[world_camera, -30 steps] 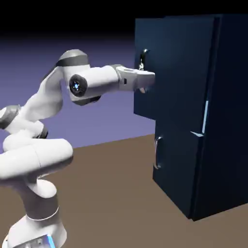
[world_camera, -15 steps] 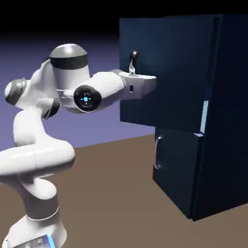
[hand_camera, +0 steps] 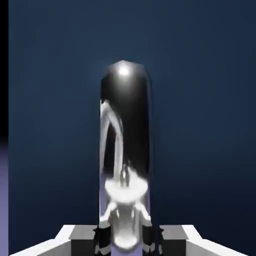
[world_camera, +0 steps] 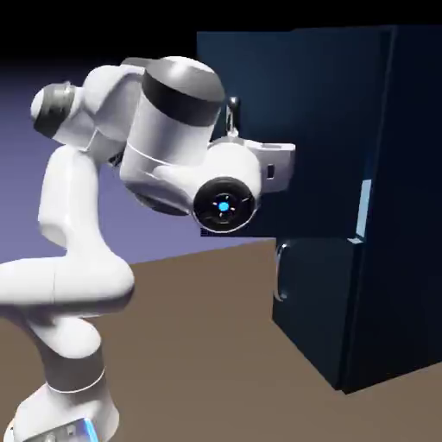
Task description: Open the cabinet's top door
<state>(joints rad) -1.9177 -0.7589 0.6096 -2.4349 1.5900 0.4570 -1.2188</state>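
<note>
The cabinet [world_camera: 406,216] is a tall dark navy box at the exterior view's right. Its top door [world_camera: 259,78] stands swung out to the left, well away from the cabinet's front. A short silver bar handle [world_camera: 233,110] sticks up near the door's free edge. My gripper [world_camera: 234,131] is at that handle, mostly hidden behind my own wrist. In the hand view the shiny handle [hand_camera: 125,140] runs upright against the blue door panel [hand_camera: 200,100]. My gripper [hand_camera: 126,239] is shut on the handle's lower end, a grey fingertip [hand_camera: 102,240] on each side.
Below the top door, the lower door [world_camera: 315,311] is shut flat, with its own silver handle [world_camera: 280,272]. My white arm [world_camera: 173,138] arches high in front of the open door. The cabinet stands on a brown floor [world_camera: 207,345].
The top door has swung further out toward the exterior view's left. My hand moved left with the handle, and my forearm and wrist have turned toward the camera.
</note>
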